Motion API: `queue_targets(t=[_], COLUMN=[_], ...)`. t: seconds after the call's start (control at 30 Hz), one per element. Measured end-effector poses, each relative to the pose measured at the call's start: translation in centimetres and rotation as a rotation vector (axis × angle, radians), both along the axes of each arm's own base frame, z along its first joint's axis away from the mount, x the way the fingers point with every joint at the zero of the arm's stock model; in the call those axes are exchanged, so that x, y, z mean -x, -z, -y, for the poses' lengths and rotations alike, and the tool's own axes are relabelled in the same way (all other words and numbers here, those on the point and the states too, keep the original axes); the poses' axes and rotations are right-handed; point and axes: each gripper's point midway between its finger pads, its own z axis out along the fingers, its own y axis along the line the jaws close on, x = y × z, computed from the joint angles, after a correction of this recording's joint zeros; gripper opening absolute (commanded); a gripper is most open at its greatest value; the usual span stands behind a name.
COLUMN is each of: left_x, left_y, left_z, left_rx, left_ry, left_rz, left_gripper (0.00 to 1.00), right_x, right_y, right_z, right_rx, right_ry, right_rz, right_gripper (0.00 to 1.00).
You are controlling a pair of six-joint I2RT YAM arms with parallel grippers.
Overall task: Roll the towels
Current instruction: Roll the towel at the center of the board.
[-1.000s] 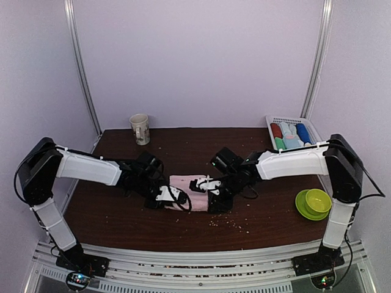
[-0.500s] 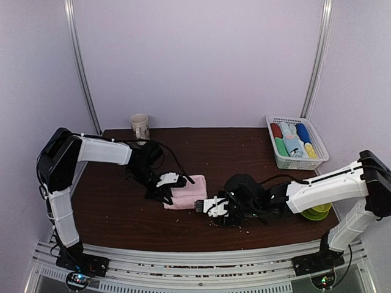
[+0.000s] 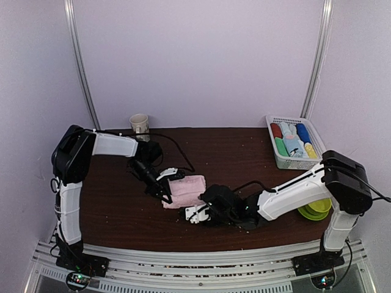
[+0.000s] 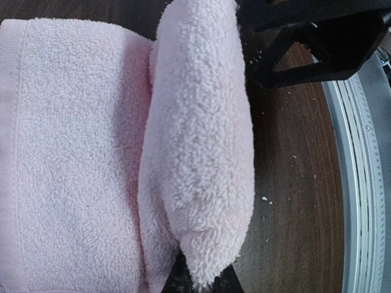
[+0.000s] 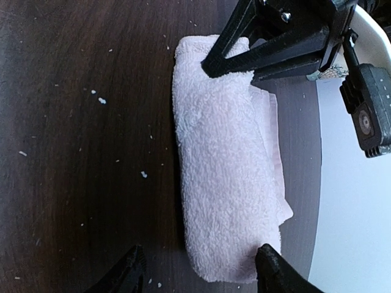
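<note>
Pale crumbs [image 3: 239,227] speckle the dark table [image 3: 110,213] near its front edge. The right gripper [image 5: 200,253] stands spread, its fingers flanking one end of the pink towel [image 5: 226,177], a half-rolled bundle mid-table. The left gripper [image 3: 166,190] pinches the opposite end. The right arm [image 3: 293,189] half hides a green bowl [image 3: 314,210]. Farther back stand a white basket [image 3: 299,162] of rolled towels [image 3: 292,139] and a mug [image 3: 140,125].

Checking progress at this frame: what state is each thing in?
pink towel: partly rolled, one part flat on the table
left gripper: fingers shut on the roll's end
right gripper: fingers open, straddling the roll's other end
basket: upright, holding rolled towels
cup: upright
green bowl: upright, partly hidden behind the right arm
</note>
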Motion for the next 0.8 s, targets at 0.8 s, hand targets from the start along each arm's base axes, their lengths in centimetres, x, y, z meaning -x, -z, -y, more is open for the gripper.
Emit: queue_targets(t=[0.8], left_x=[0.3], left_y=[0.2], left_z=[-0.1], left_rx=[-0.01], left_ry=[0.026], left_rz=[-0.11], left_gripper=[0.0], right_x=[-4.1], right_y=[2.4], right_z=[-2.7], right_rx=[0.174], right_ry=[0.038], right_rz=[0.141], right_gripper=[0.31])
